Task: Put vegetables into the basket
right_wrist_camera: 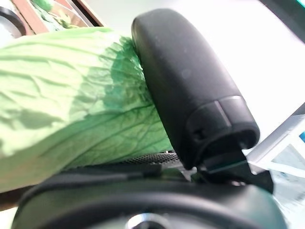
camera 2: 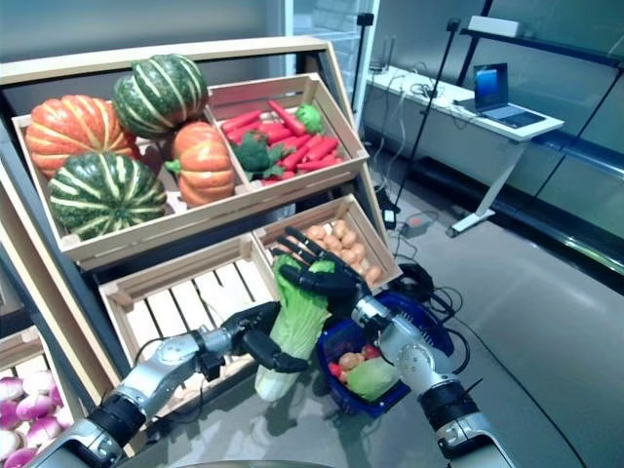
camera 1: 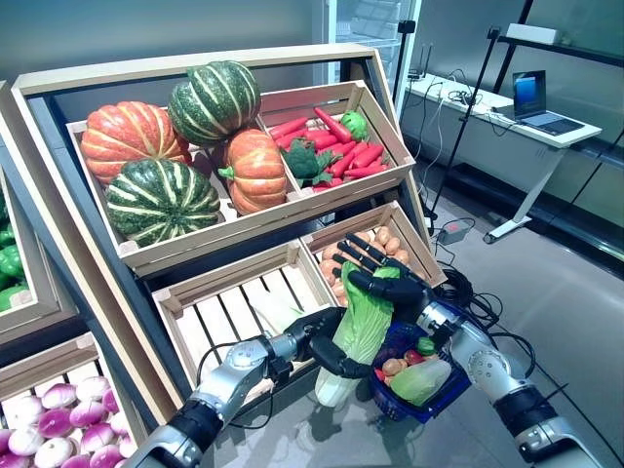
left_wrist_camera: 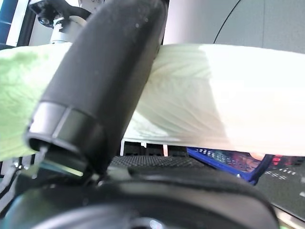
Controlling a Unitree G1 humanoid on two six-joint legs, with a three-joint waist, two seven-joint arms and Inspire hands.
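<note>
A long napa cabbage [camera 1: 361,327], white at the stalk and green at the leaves, hangs upright just left of the blue basket [camera 1: 429,408]. My left hand [camera 1: 327,346] is curled round its white lower part; its thumb [left_wrist_camera: 109,71] lies across the stalk [left_wrist_camera: 214,105]. My right hand [camera 1: 390,285] lies open against the leafy top, its thumb [right_wrist_camera: 186,90] pressed on the green leaf [right_wrist_camera: 71,105]. The basket stands on the floor under my right forearm. In it lie a pale green leafy vegetable [camera 1: 421,382] and small round red and brown ones [camera 1: 393,367].
The wooden stand [camera 1: 58,244] with its crates rises close on the left and behind the hands; a slatted crate [camera 1: 244,312] is right behind the left arm. A white desk with a laptop [camera 1: 526,112] stands at the far right, with cables on the floor [camera 1: 453,232].
</note>
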